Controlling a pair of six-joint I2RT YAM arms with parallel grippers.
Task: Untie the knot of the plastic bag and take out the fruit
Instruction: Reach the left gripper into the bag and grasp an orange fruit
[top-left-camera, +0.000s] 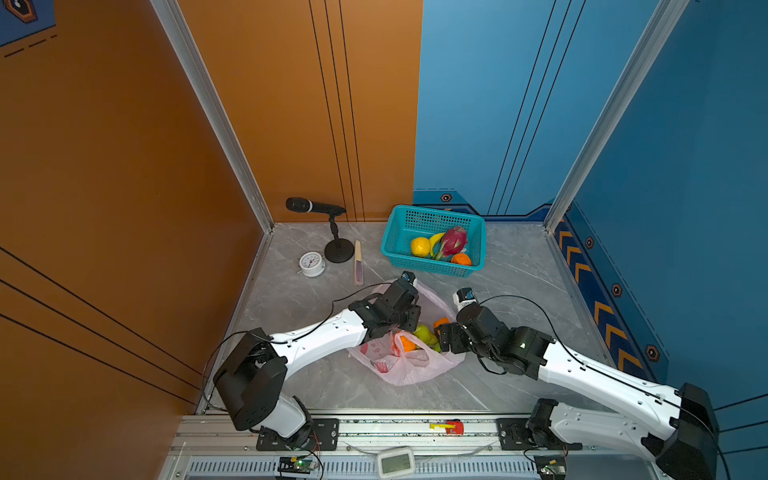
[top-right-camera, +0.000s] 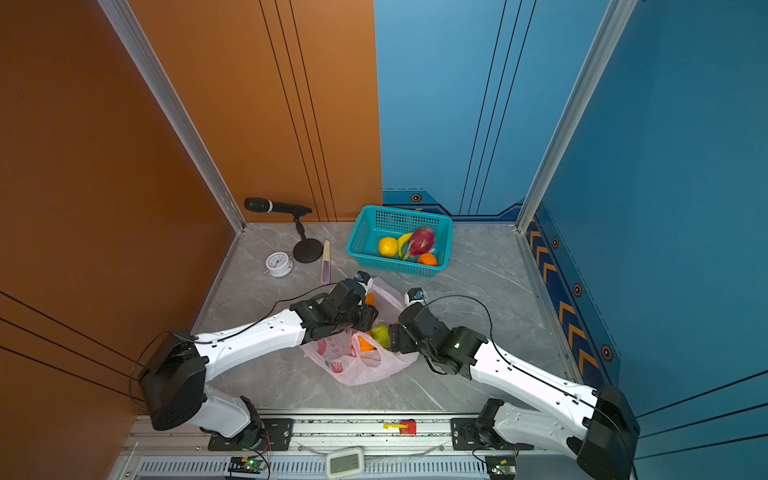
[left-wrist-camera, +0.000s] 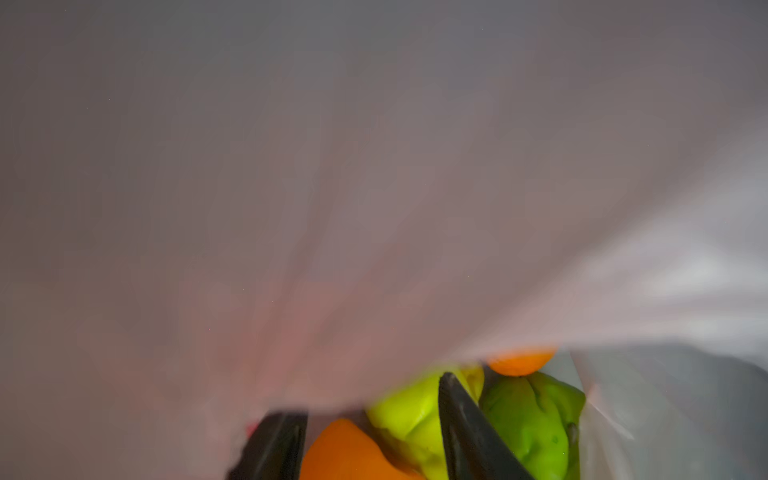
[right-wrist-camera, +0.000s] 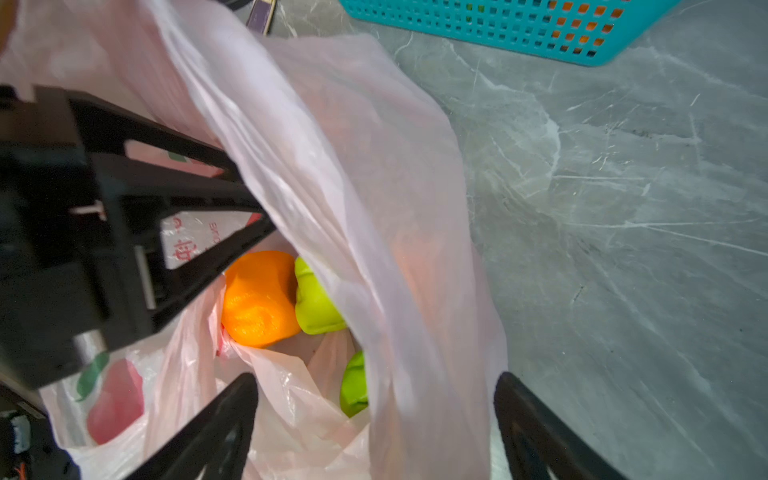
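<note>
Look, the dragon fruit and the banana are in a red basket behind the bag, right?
Not red: both top views show the basket is teal. The dragon fruit and the banana do lie in it, behind the bag.

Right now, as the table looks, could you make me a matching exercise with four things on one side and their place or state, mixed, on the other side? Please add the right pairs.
Things:
1. dragon fruit
2. green pear
3. clock
4. right gripper

Place or state:
A. fingers wide apart
B. inside the plastic bag
C. inside the teal basket
D. on the table, beside the microphone stand

Right pairs: 1-C, 2-B, 3-D, 4-A.
</note>
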